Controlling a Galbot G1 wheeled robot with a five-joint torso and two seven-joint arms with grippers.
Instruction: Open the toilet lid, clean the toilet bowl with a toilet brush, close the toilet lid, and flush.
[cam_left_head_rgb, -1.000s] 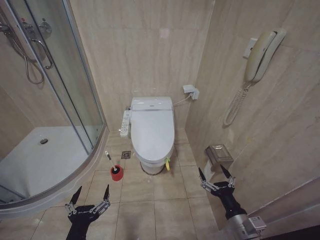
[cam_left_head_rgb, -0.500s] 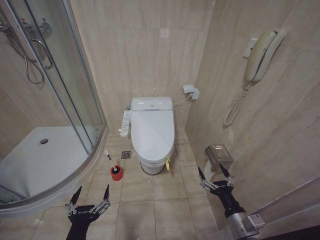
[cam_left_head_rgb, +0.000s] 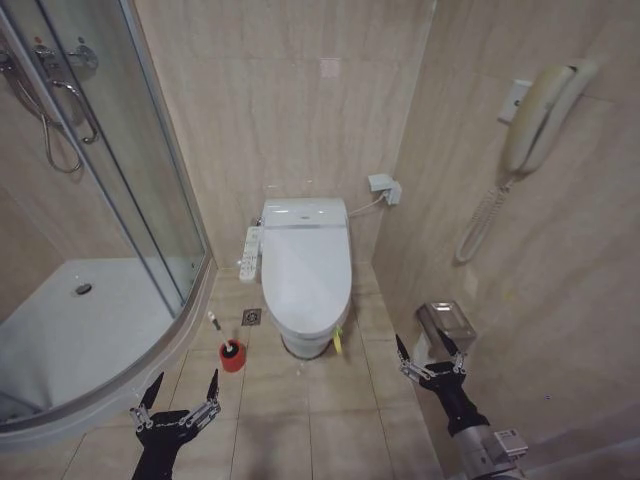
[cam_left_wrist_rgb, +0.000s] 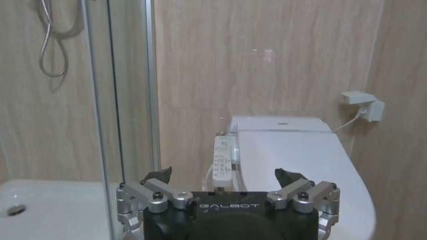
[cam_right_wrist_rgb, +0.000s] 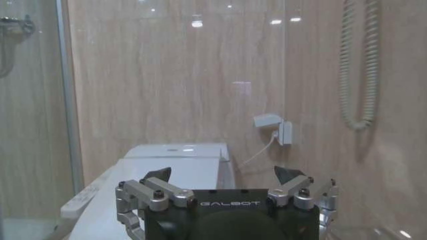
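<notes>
The white toilet lid (cam_left_head_rgb: 303, 270) lies shut over the toilet bowl (cam_left_head_rgb: 305, 345) against the far wall, with a small yellow-green tag (cam_left_head_rgb: 337, 340) hanging at its front edge. Left of the bowl, on the floor tiles, the toilet brush (cam_left_head_rgb: 215, 323) leans in its red holder (cam_left_head_rgb: 232, 356). My left gripper (cam_left_head_rgb: 182, 384) hangs open low at the front left, short of the holder. My right gripper (cam_left_head_rgb: 427, 347) is open at the front right, beside the wall. The lid also appears in the left wrist view (cam_left_wrist_rgb: 300, 160) and the right wrist view (cam_right_wrist_rgb: 167, 172), beyond each gripper (cam_left_wrist_rgb: 223, 175) (cam_right_wrist_rgb: 223, 173).
A curved glass shower enclosure (cam_left_head_rgb: 110, 250) takes up the left side. A white control panel (cam_left_head_rgb: 250, 255) sticks out on the toilet's left. On the right wall hang a phone (cam_left_head_rgb: 540, 115) and a metal paper holder (cam_left_head_rgb: 447, 322). A floor drain (cam_left_head_rgb: 251, 317) lies beside the bowl.
The whole head view has shifted: the toilet and walls sit slightly lower and nearer in the frame, so the camera moved. Both grippers stay open in about the same places.
</notes>
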